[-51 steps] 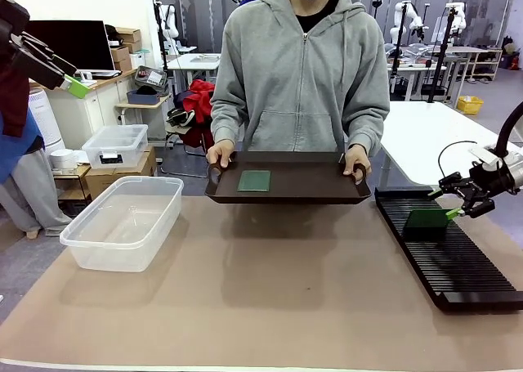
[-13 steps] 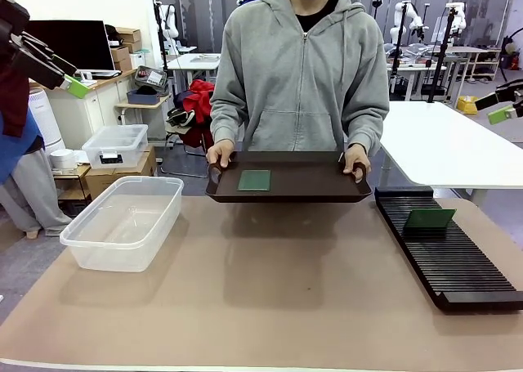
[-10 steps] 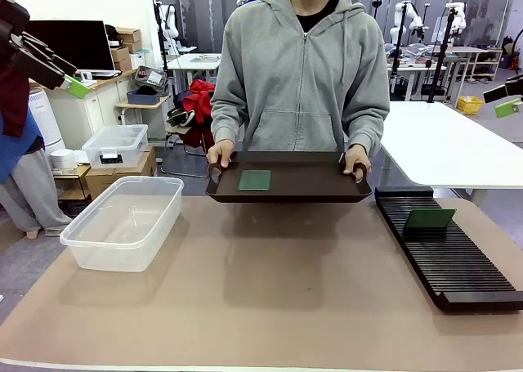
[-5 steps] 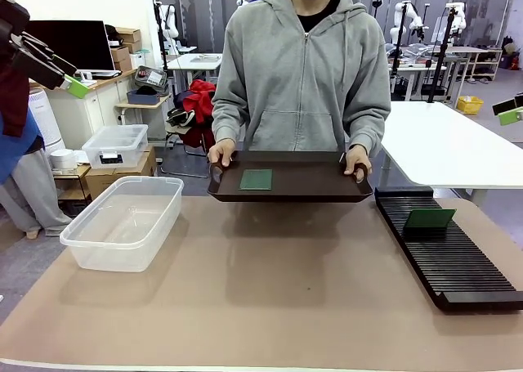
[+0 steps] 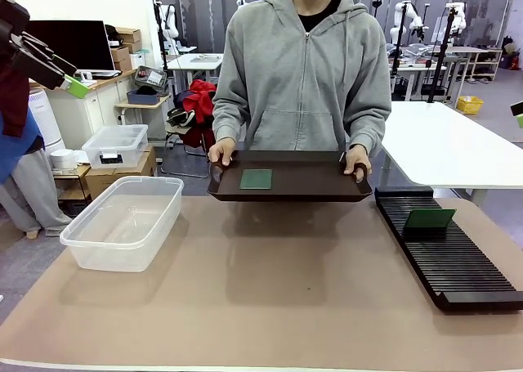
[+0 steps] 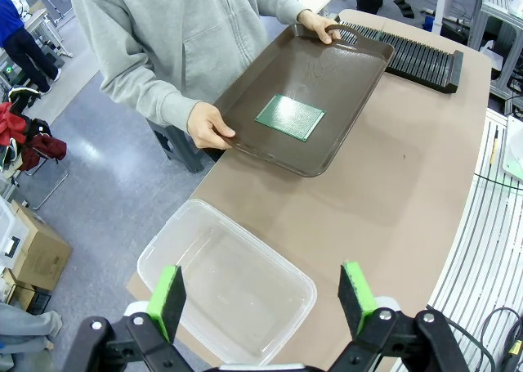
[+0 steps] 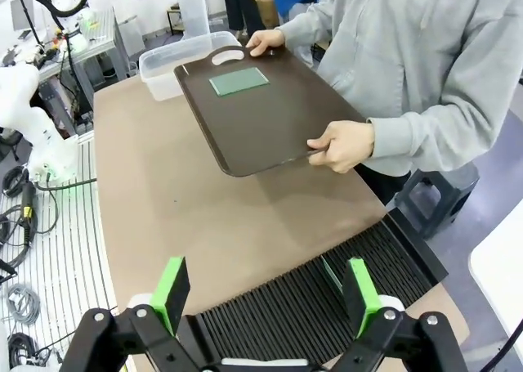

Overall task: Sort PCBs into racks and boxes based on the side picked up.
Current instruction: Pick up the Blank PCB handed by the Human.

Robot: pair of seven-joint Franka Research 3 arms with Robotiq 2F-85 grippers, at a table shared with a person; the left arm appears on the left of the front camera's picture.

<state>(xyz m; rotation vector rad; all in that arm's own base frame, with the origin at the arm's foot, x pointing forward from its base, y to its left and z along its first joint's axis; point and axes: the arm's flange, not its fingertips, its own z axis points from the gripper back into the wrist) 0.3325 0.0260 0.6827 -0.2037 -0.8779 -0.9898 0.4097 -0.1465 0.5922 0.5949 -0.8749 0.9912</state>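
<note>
Front view: white wall at 10 o'clock, with a black monitor and cardboard boxes on a white cabinet below it. White table at 3 o'clock, yellow crate at 2. Grey floor at 8. Tan counter at 6. Light is even.

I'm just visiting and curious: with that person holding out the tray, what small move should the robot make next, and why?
Probably the left gripper, open and raised, should start down toward the PCB on the tray. That board lies on the tray's left half, while the other PCB already stands in the rack.
</note>
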